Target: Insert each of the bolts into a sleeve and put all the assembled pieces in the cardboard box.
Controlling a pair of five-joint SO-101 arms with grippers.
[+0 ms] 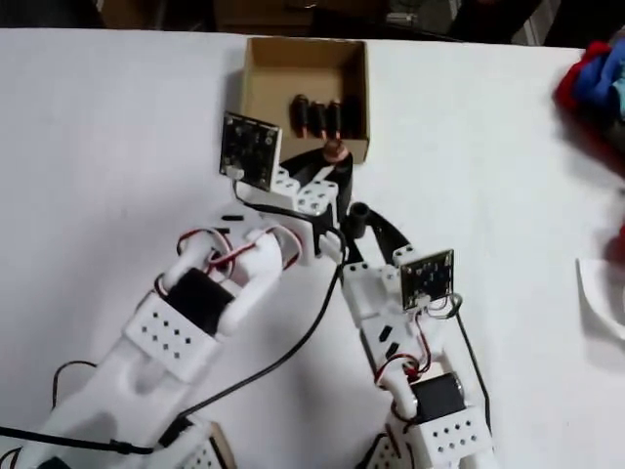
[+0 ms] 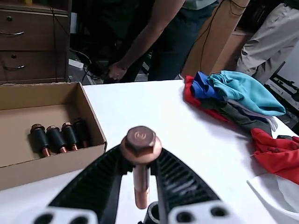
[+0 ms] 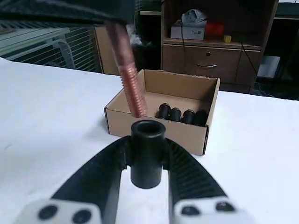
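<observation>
Bolt poised over sleeve, not yet inserted.
Copper bolt: rigid, threaded, probably dense. The left claw clamps it just under the hex head, and its tip is near the sleeve mouth. The sleeve is stiff and smooth, so it may slip. The right claw pinches it mid-body, upright, at 5 o'clock from the bolt. The cardboard box with assembled pieces sits at 12 o'clock on the counter.

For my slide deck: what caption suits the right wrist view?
Right end effector holds a black sleeve upright as a copper bolt hangs above its opening, cardboard box behind.
</observation>
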